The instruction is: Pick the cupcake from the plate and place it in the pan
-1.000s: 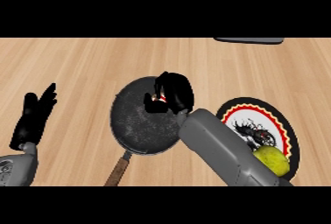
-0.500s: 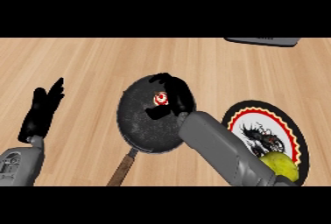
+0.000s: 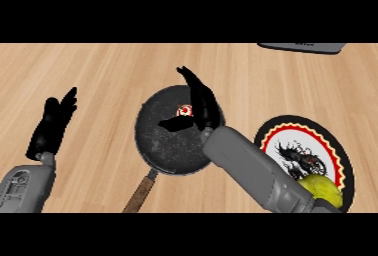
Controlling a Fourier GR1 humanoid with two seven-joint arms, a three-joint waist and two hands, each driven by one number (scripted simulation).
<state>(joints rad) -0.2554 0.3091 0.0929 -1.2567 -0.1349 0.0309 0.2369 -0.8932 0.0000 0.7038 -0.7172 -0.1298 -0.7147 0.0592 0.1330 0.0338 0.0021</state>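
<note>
My right hand [image 3: 198,102] is over the dark speckled round pan [image 3: 166,150], fingers straight and spread, holding nothing. The small red-and-white cupcake [image 3: 185,110] sits in the pan, partly hidden by my hand. Black round plate with red-and-white rim [image 3: 336,150] at the tabletop's [image 3: 111,65] right edge carries a yellow-green fruit [image 3: 323,189]. My left hand [image 3: 53,125] rests open near the left edge.

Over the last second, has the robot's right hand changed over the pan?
Yes. The right hand has opened above the pan: fingers that were curled round the cupcake now point away, toward the counter's far edge, leaving it in the pan.
</note>
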